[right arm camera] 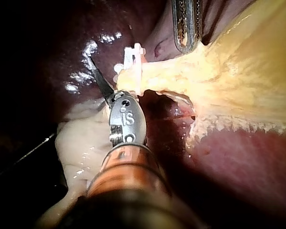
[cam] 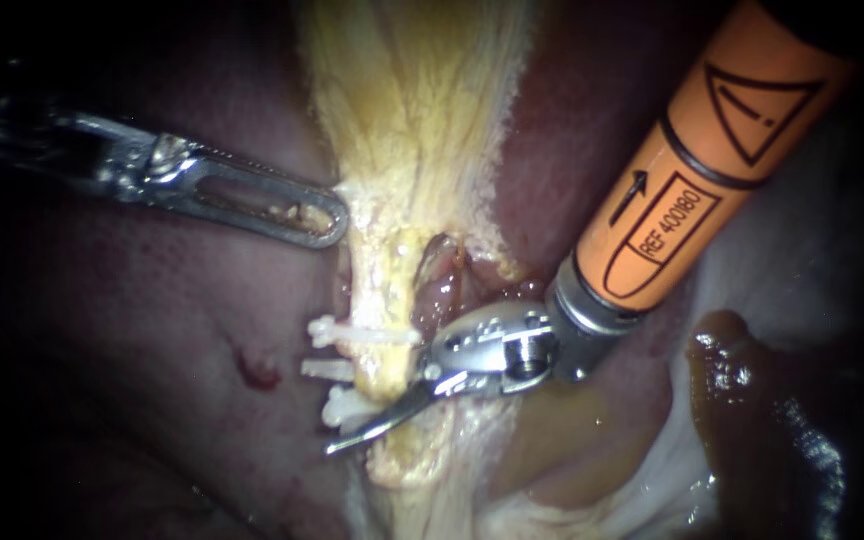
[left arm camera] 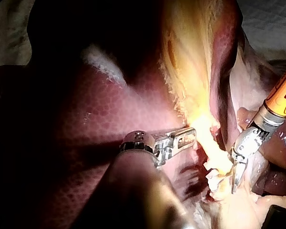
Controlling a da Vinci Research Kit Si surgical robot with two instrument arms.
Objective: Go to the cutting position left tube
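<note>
My left instrument [cam: 324,216] reaches in over the dark red liver [cam: 172,330]; its slotted jaws lie together, and their tip appears closed on the fringe of the pale yellow tissue [cam: 412,120]. Just beyond, three white clips [cam: 360,333] stick out sideways from the left tube [cam: 384,285], a thin yellowish cord running down from that tissue; my right instrument [cam: 354,430] comes from the upper right on an orange shaft; one slim blade lies across the tube just beside the lowest clip, its point past the tube and over the liver; the second blade is hidden in every view, so I cannot tell whether the pair is parted or together.

By its look the tube is soft, wet, slippery and light, and probably taut only because the yellow tissue is held; it would likely slide or twist under a blade pressed sidelong. The place to take it is the bare stretch between clips, square across and clear of the clips themselves, since a nudged clip might loosen.
</note>
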